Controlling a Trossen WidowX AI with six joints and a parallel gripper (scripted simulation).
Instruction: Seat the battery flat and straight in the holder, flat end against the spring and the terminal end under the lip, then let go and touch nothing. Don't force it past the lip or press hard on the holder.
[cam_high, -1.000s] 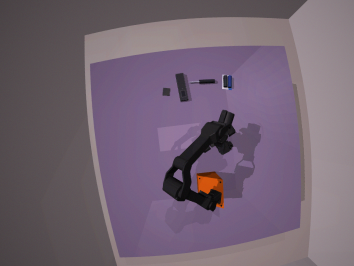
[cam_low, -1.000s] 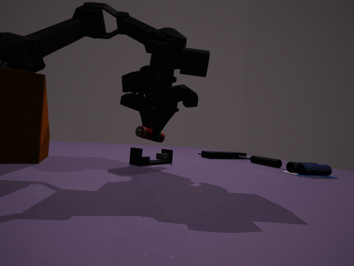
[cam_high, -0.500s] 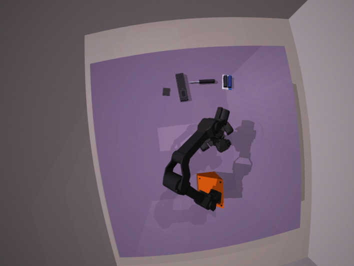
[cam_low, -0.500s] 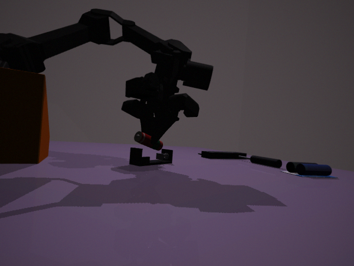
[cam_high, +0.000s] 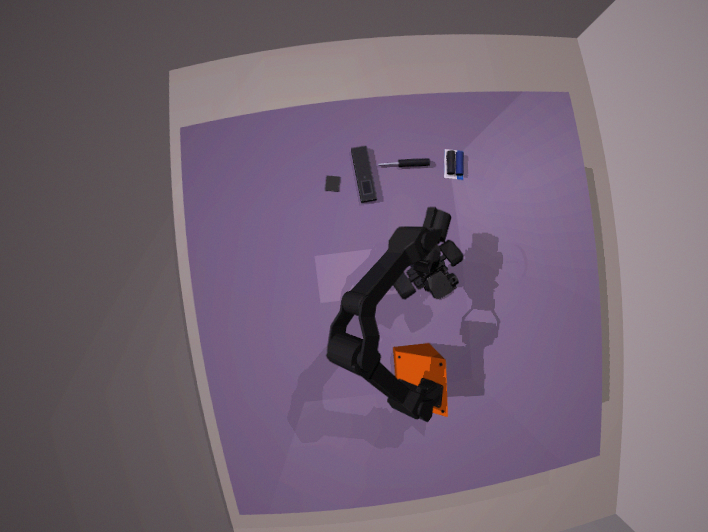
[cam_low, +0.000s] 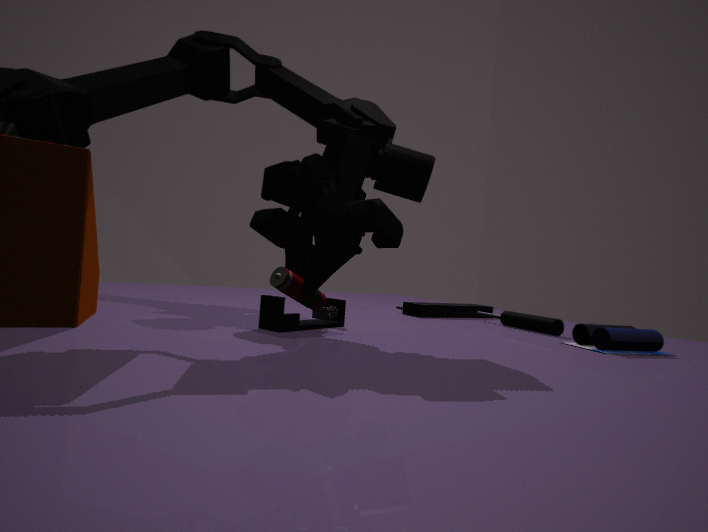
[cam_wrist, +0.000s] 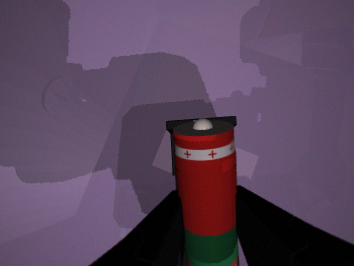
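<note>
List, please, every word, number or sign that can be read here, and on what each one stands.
"+ + +": red plus signs on the white band near the terminal end of the battery, held in the gripper.
No words, brands or numbers are readable; the remote-like bar shows no legible marks.

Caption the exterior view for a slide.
Gripper lowers a tilted red battery into the black holder, spring-side end down, terminal end raised near the lip.

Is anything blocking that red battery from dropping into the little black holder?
Nothing visible does. The end effector holds the battery tilted over the holder, lower end at the spring side, raised end above the taller wall. The other items lie apart.
</note>
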